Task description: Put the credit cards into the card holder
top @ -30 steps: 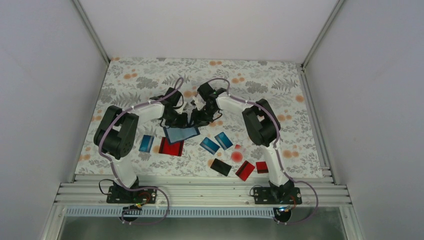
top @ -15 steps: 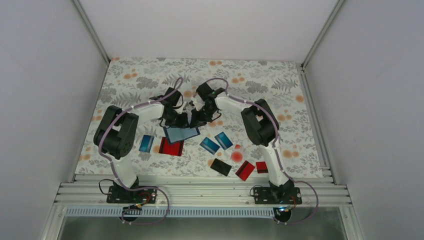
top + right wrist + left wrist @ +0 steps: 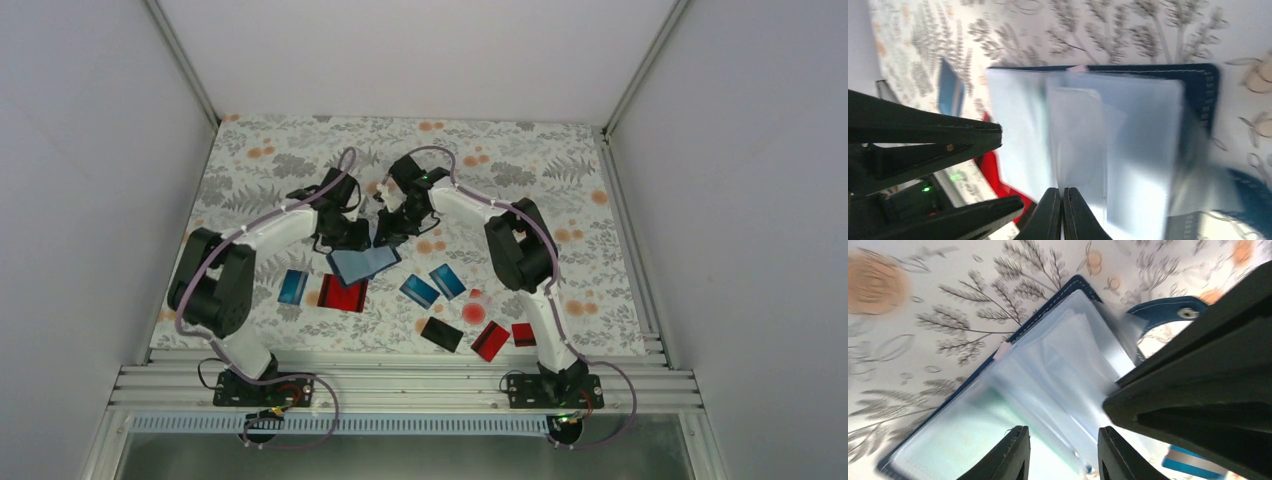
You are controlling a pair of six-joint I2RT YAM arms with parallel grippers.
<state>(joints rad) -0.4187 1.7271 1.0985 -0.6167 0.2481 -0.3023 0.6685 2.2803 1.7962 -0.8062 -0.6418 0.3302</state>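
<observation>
1. Top external view, centre of table: card holder (image 3: 365, 264), navy, lying open on the cloth with its clear sleeves up. Its long axis runs roughly 8 to 2 o'clock.
2. At the holder's 11 o'clock corner: left gripper (image 3: 350, 236). The left wrist view shows its fingers (image 3: 1017, 452) standing apart over the sleeves, grasping nothing that can be made out.
3. At the holder's 1 o'clock corner: right gripper (image 3: 390, 230), jaws pressed together over the sleeves. Whether a sleeve leaf is caught between them cannot be told.
4. Loose credit cards, all on the holder's 6 o'clock side:
   - The red card (image 3: 343, 295) touches its 7 o'clock edge.
   - The blue card (image 3: 293, 287) lies at 8 o'clock. Both of these are nearer the left arm.
   - The black card (image 3: 441, 334) and others lie toward 4 to 5 o'clock, nearer the right arm.
5. Judgement: any card must travel toward 12 o'clock to reach the sleeves.
6. Surface and room: floral cloth (image 3: 260, 160), flat, with white walls (image 3: 420, 50) on three sides.
</observation>
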